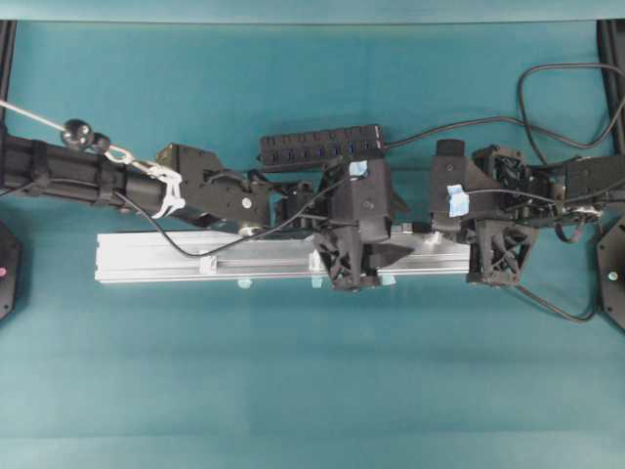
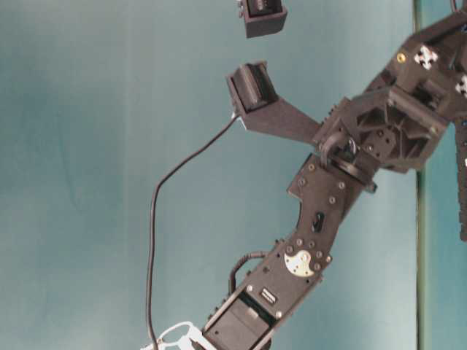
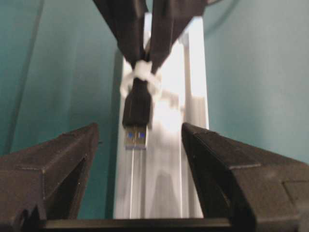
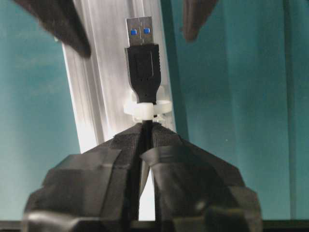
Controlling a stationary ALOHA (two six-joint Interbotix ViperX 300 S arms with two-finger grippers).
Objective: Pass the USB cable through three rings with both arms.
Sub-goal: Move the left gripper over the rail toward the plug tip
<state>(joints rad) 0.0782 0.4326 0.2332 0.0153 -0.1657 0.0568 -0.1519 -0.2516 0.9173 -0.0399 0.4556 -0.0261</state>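
Your USB cable [image 4: 144, 72] has its plug poked through one white ring [image 4: 145, 110] over the silver rail [image 4: 104, 87] — the blue-tongued metal tip stands clear on the far side, while the cord behind the ring is pinched between the pressed-together fingers of the right gripper [image 4: 144, 140]. In the left wrist view the same plug [image 3: 136, 113] hangs out of that ring [image 3: 142, 77], pointing at you, and the left gripper [image 3: 137, 145] faces it with its fingers spread, one on either side and touching nothing. So, as I read it, you are at the handover for this ring. Next, bring the left fingers in around the plug body — square, not on the tip — close, then let the right release so the cord can be drawn through.
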